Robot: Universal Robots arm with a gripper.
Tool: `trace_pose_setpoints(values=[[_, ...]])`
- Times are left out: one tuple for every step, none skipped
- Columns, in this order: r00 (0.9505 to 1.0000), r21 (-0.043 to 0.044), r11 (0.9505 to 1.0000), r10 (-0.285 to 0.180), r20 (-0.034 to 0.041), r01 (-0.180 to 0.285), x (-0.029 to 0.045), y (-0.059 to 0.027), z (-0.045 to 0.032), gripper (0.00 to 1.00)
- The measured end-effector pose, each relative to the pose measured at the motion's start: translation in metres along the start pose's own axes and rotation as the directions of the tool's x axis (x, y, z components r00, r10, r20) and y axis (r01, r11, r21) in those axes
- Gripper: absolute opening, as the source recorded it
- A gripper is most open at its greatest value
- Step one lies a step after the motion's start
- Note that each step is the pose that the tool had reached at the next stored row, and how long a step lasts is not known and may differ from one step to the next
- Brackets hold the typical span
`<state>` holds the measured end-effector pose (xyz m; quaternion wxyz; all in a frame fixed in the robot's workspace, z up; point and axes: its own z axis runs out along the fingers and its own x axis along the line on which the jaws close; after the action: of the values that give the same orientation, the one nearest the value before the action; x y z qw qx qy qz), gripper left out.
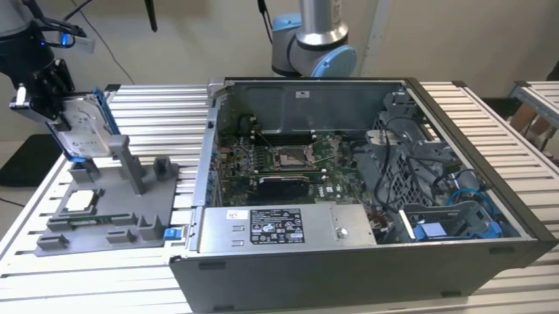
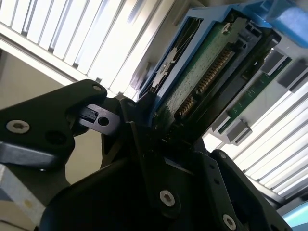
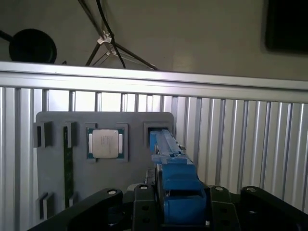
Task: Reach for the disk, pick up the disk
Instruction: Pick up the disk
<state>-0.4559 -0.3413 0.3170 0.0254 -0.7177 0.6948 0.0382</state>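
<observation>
The gripper (image 3: 179,204) is at the disk (image 1: 85,127); its fingers (image 3: 142,199) pinch the blue-framed drive from both sides, as both wrist views show. In the exterior view the disk stands upright on edge at that view's left, over a slot of the grey fixture (image 1: 114,219) on the worktop (image 1: 96,288), well apart from the open case (image 1: 349,268). The reach looks done and the grip made; whether the lower edge is clear of the slot is hard to tell, perhaps just touching it; the lift seems barely begun at best.
</observation>
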Motion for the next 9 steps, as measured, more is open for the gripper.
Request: trace_pose_setpoints(values=[[1.0000,0.0000,1.0000,0.000,0.0000,0.000,-0.0001,0.0000,-0.0014,0.00],[1.0000,0.0001,1.0000,0.000,0.0000,0.000,-0.0002,0.0000,-0.0027,0.00],[1.0000,0.0001,1.0000,0.000,0.0000,0.000,-0.0004,0.0001,-0.0041,0.00],[1.0000,0.0000,1.0000,0.000,0.0000,0.000,-0.0004,0.0000,-0.0055,0.00],[1.0000,0.0001,1.0000,0.000,0.0000,0.000,-0.0005,0.0001,-0.0066,0.00],[1.0000,0.0001,1.0000,0.000,0.0000,0.000,-0.0007,0.0001,-0.0079,0.00],[1.0000,0.0000,1.0000,0.000,0.0000,0.000,-0.0008,0.0001,-0.0091,0.00],[1.0000,0.0000,1.0000,0.000,0.0000,0.000,-0.0009,0.0001,-0.0103,0.00],[1.0000,0.0000,1.0000,0.000,0.0000,0.000,-0.0010,0.0002,-0.0113,0.00]])
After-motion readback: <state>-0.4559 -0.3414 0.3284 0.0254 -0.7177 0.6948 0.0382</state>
